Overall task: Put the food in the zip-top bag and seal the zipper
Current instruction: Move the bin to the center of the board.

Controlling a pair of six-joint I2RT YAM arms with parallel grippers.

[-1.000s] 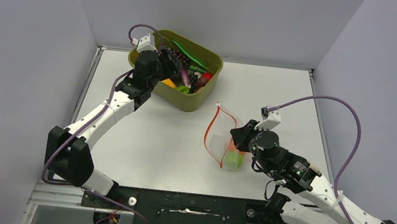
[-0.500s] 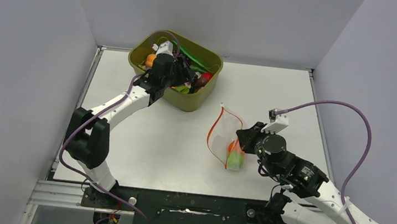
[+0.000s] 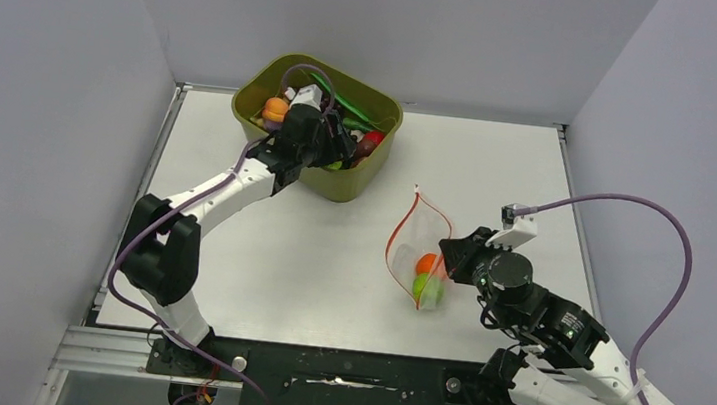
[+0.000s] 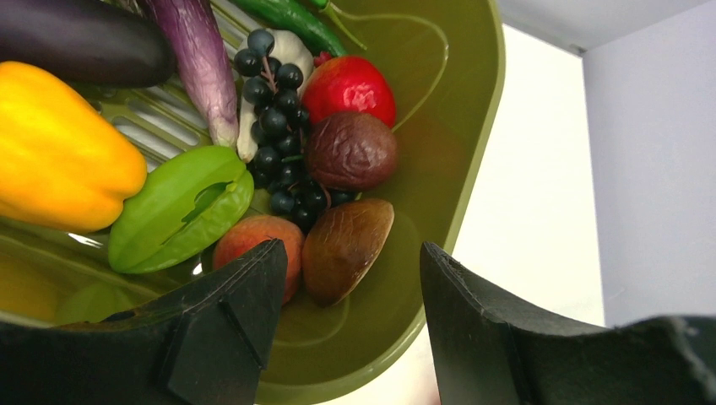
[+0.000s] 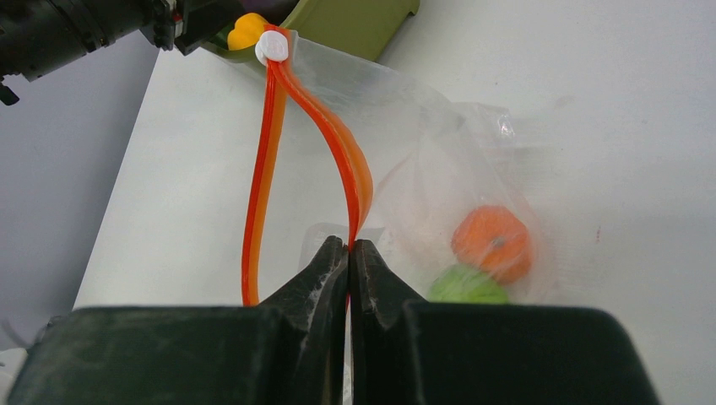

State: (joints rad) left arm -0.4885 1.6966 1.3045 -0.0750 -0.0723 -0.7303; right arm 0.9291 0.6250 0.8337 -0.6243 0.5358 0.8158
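**Bag held open by its strip, left fingers spread above the tub**

Nearest the arm bases, the right fingers (image 5: 325,278) are pressed together on the zipper (image 5: 262,152), pinching one strand of the red-orange strip where it bows away from the other. The two strands stand apart, so the mouth gapes, and they meet at a small white slider (image 5: 273,46) at the far end. The zip-top bag (image 3: 420,244) sits on the right half of the bench (image 3: 259,252), its mouth turned toward the left side. Two pieces of food lie inside it at the closed bottom: an orange round fruit (image 5: 492,242) and, touching it on the near side, a green round fruit (image 5: 466,287).

Farther back, apart from the bag, the olive-green tub (image 3: 384,115) stands at the far edge of the bench. The left fingers (image 4: 228,321) hang over it, spread apart and holding nothing. Below them lie a brown pod (image 4: 346,249) just beside a peach-coloured fruit (image 4: 253,240), then a flat green piece (image 4: 177,207) and the yellow-orange pepper (image 4: 59,160). Beyond these are dark grapes (image 4: 274,126), a wrinkled brown fruit (image 4: 350,150), a red fruit (image 4: 348,87), two purple eggplants (image 4: 76,38) and long green peppers (image 4: 291,17).
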